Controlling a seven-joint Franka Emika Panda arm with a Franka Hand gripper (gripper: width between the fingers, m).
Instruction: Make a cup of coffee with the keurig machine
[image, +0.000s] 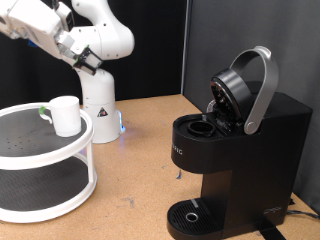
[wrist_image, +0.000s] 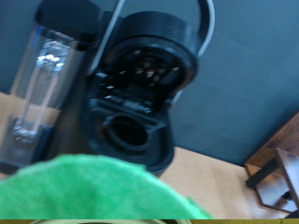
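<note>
While the boxy black Keurig machine (image: 235, 150) stands at about four o'clock in the exterior view with its silver-grey curved lid handle (image: 262, 90) raised, its round pod chamber (wrist_image: 129, 138) gapes empty in the wrist view. Its round drip tray (image: 190, 216) carries nothing. The small plain white mug (image: 65, 115) sits well apart at nine o'clock, on the upper tier of a white round two-tier stand (image: 45, 170) on the brown tabletop (image: 140, 150). The pincer (image: 62, 45) hangs at eleven o'clock above the mug; a green blur (wrist_image: 93, 191) fills the wrist view's foreground, probably a pod's green top, but I cannot tell whether the fingers clamp it. Done well, any insertion wants the pod level and centred over the chamber.
</note>
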